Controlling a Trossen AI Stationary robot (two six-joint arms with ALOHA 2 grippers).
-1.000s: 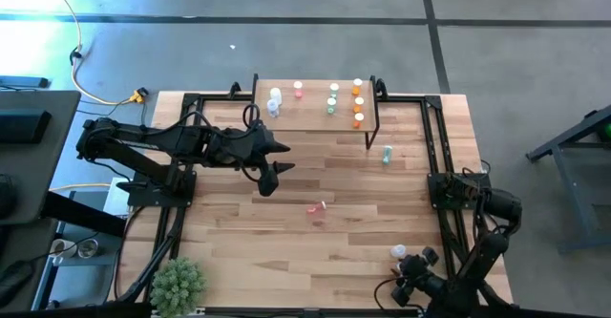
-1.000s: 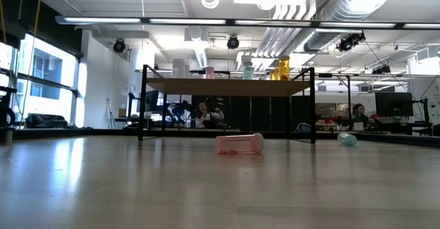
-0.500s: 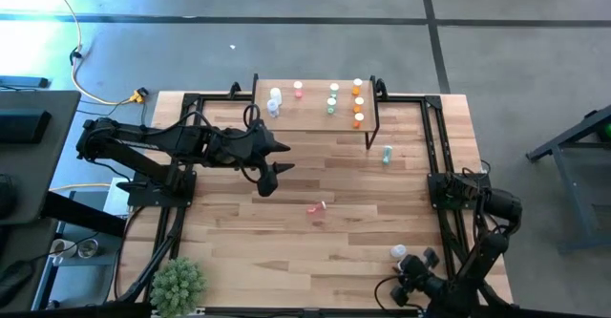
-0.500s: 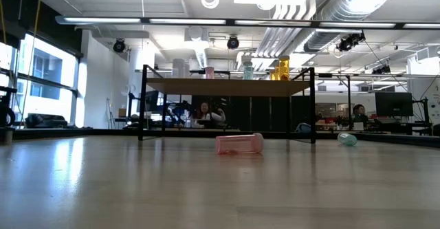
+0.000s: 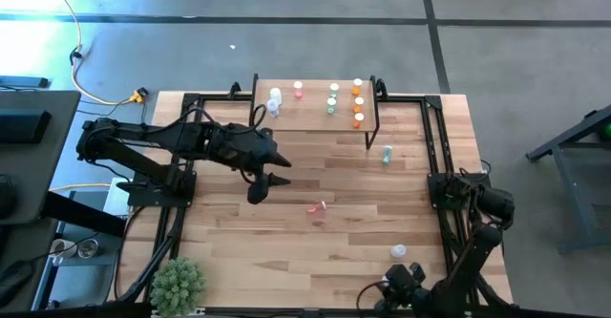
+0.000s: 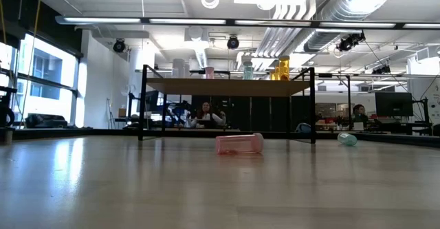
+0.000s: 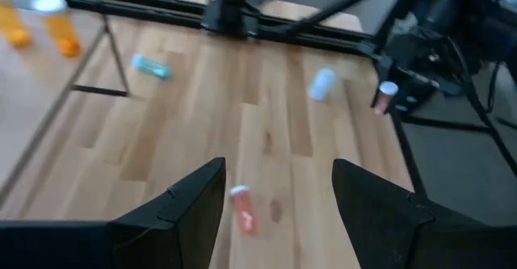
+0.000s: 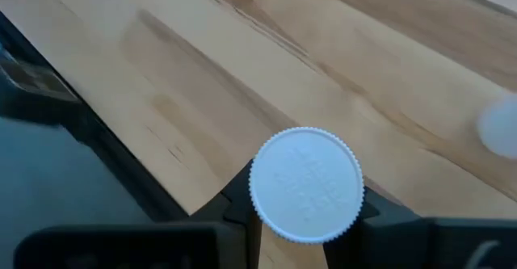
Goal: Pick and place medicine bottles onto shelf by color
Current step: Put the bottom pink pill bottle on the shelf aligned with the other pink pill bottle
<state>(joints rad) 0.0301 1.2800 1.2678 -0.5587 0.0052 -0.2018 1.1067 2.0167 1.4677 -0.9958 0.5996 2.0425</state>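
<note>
The shelf (image 5: 315, 108) stands at the table's far side with white, pink, green and orange medicine bottles upright on it. A pink bottle (image 5: 317, 208) lies on its side mid-table, a green one (image 5: 387, 154) to the right of the shelf, and a white one (image 5: 398, 251) at the near right. Over the near right edge, my right gripper (image 5: 396, 282) is shut on a white-capped bottle (image 7: 386, 97) whose body looks pinkish. My left gripper (image 7: 279, 188) hovers open above the table's middle left, with the pink bottle (image 7: 242, 216) showing between its fingers far below. My right gripper pinches the bottle between its two fingers (image 8: 238, 208), just below the white cap (image 8: 305, 184). That cap faces the wrist camera and hides the body. In the left wrist view the bottle stands roughly upright, cap up, lifted clear of the table.
A green spiky plant (image 5: 179, 282) sits at the near left corner. Black frame rails (image 5: 434, 146) run along the table's left and right sides. Bare wood lies between the shelf and the near edge. People sit in the room beyond the shelf (image 6: 206, 112).
My right gripper has drawn back toward the table's near edge, leaving the white bottle lying where it was. My left gripper has stayed in place but turned at the wrist, so its fingers now point more toward the near edge.
</note>
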